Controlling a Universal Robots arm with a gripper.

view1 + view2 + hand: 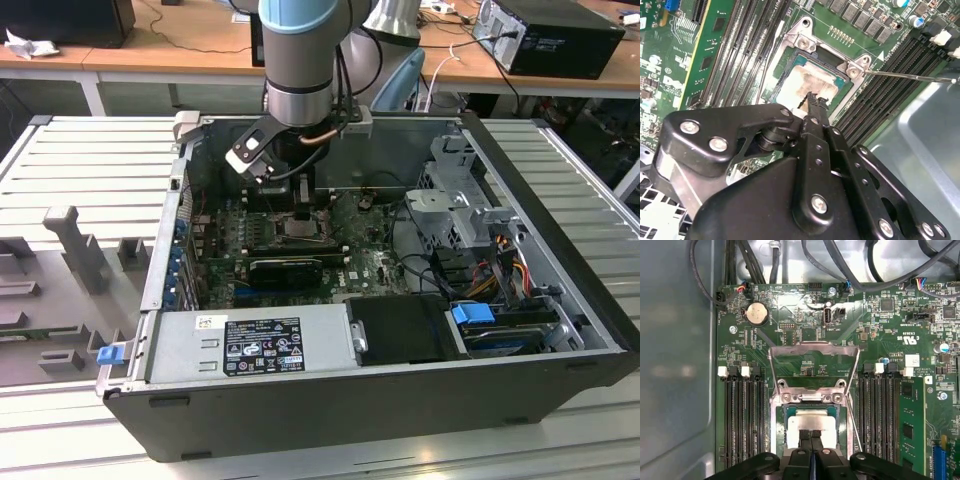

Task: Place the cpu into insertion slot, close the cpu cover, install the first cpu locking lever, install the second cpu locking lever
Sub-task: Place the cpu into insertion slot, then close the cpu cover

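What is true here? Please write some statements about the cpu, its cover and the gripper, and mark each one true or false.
1. The cpu lies in the insertion slot. True.
2. The cpu cover is closed over the cpu. False: it stands raised, away from the slot.
3. The gripper has its jaws wide apart. False: the jaws are together, over the cpu.
4. A round coin battery sits on the green motherboard. True.

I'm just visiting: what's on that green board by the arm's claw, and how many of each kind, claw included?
gripper: 1
cpu: 1
cpu cover: 1
round battery: 1
Total: 4
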